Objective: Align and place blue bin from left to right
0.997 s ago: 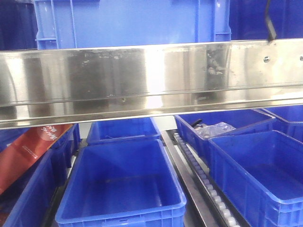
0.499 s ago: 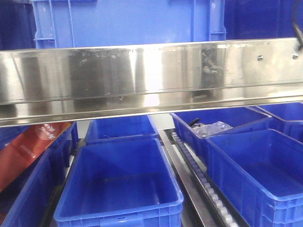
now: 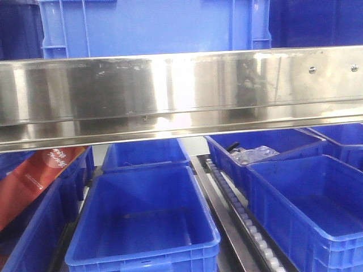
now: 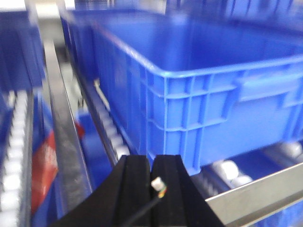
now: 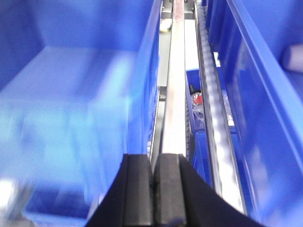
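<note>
A blue bin point(image 3: 153, 25) stands on the upper shelf behind the steel rail point(image 3: 181, 93) in the front view; neither gripper shows there. In the left wrist view my left gripper point(image 4: 151, 163) is shut with nothing in it, just in front of the near left corner of a blue bin point(image 4: 199, 85) resting on white rollers point(image 4: 229, 170). In the right wrist view my right gripper point(image 5: 154, 163) is shut and empty. It sits over a steel divider point(image 5: 176, 80), with a blurred blue bin point(image 5: 71, 94) close on its left.
Below the rail stand several open blue bins: an empty one point(image 3: 144, 218) at the centre and another point(image 3: 309, 204) at the right. A roller track point(image 3: 238, 207) runs between them. A red package point(image 3: 34, 178) leans at the left. Another bin wall point(image 5: 265, 94) rises right of the right gripper.
The black cable at the upper right of the front view has slid right and out of sight. The whole scene shifted slightly left early on, then held still.
</note>
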Available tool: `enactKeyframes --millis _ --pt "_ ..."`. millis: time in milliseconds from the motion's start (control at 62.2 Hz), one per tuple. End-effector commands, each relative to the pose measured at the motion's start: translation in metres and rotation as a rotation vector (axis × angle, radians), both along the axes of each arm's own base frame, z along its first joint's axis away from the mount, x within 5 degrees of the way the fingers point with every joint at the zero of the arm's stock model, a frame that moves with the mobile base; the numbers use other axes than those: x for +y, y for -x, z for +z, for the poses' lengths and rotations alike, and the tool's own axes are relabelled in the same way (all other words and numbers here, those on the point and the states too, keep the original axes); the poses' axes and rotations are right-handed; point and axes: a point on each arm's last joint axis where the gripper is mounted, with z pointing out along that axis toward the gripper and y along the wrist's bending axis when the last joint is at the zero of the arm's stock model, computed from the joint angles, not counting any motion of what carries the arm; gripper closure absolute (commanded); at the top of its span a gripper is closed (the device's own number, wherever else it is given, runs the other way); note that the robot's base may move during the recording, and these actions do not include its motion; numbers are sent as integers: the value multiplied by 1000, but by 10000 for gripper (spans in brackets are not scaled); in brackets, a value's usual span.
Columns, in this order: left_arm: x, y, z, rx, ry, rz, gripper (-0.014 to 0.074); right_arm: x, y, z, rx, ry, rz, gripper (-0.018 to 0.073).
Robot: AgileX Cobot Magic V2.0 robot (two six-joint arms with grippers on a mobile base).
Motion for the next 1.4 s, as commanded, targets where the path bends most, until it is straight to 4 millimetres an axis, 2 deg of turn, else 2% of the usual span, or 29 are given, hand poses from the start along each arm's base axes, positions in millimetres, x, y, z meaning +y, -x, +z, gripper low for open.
enactKeyframes --millis 0,193,386,515,627,836,1383 --pt "3 15 -9 -66 26 -10 707 -8 28 -7 -85 3 6 721" --pt "8 36 -28 -96 33 -10 707 -23 88 -43 -152 12 6 721" --pt "9 41 -36 -85 31 -9 707 -35 139 -79 -228 66 28 721" --pt "9 41 -36 -85 31 -9 707 -42 165 -105 -280 53 25 721" --pt "9 41 -36 -85 31 -9 707 -46 182 -119 -344 39 22 721" --pt "9 41 -36 -85 31 -9 707 -49 193 -125 -411 39 15 721" --pt "9 41 -36 -83 39 -8 707 -49 193 -125 -414 38 16 721"
